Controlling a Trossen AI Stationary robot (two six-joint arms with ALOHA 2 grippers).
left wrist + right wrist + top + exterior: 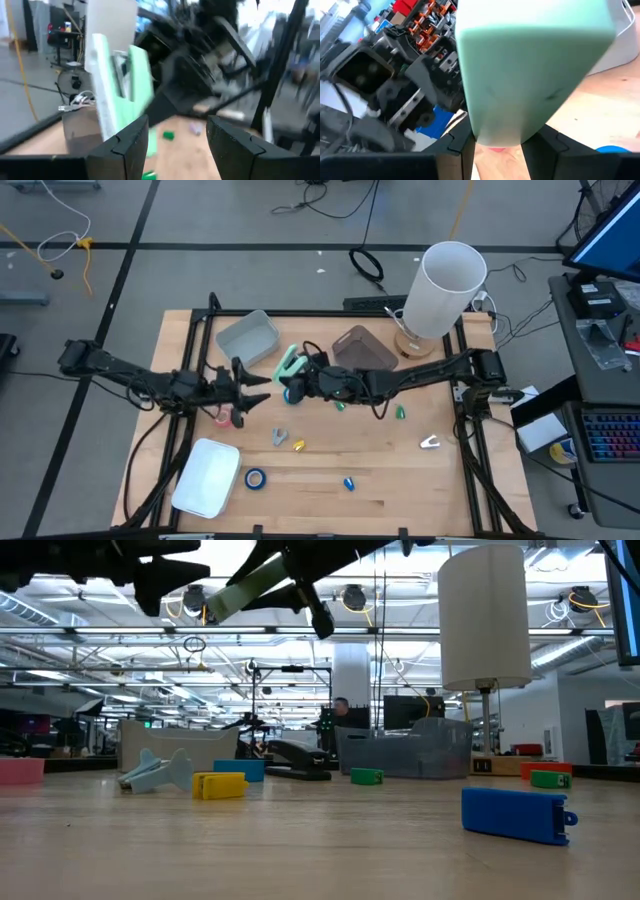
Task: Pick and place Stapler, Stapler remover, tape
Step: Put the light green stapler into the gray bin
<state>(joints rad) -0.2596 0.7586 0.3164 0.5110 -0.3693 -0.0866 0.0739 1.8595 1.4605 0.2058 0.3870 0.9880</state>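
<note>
The mint-green stapler [289, 364] hangs in the air over the table's middle, held by my right gripper [301, 380], which reaches in from the right. The low view shows the stapler [245, 585] tilted high above the wood. My left gripper [260, 383] is open just to its left, and its wrist view looks past the fingers at the stapler [122, 85] ahead. A grey staple remover [280, 437] lies on the table. Tape rolls lie flat: a blue one [256, 478] near the front, a pink one [223, 418] under the left arm. My right gripper [500, 150] pinches the stapler's near end [495, 127] between its two fingers, coming roughly level from the table's right. The stapler is lifted clear of the table and juts out beyond the fingertips, tilted toward the far left.
A grey bin [248, 338] and a brown bin [362, 348] stand at the far side, and a white bin [207, 477] at the near left. Small green [400, 412], yellow [298, 445], blue [349, 483] and white [430, 442] pieces are scattered about. A white cylinder [448, 288] stands at far right.
</note>
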